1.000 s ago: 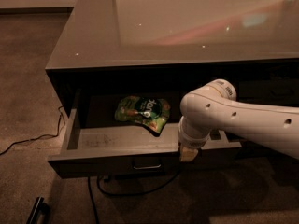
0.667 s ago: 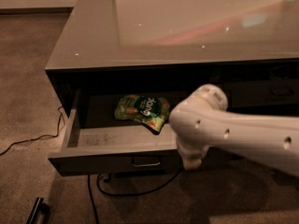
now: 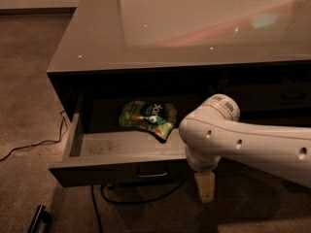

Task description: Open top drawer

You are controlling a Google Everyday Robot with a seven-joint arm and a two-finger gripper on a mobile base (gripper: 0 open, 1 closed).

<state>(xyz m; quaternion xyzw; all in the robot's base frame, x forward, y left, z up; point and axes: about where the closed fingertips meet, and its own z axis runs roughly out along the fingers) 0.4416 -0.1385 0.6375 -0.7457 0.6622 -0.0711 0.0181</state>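
Observation:
The top drawer (image 3: 97, 173) stands pulled out from under the glossy grey counter (image 3: 194, 28). Its lighter scuffed inside (image 3: 112, 147) is in view, and its small bar handle (image 3: 152, 173) sits at the centre of the dark front. My gripper (image 3: 205, 188) hangs at the end of the white arm (image 3: 243, 142), just right of the handle and below the drawer's front edge, apart from the handle. The arm hides the drawer's right part.
A green snack bag (image 3: 148, 116) lies in the drawer towards the back. A black cable (image 3: 29, 147) runs over the carpet at the left and another loops under the drawer (image 3: 131, 198). A dark bar (image 3: 39, 217) lies on the floor at the bottom left.
The gripper has moved outward and slightly right, off the drawer front. The arm has swung outward across the drawer's right side. The drawer stays pulled out.

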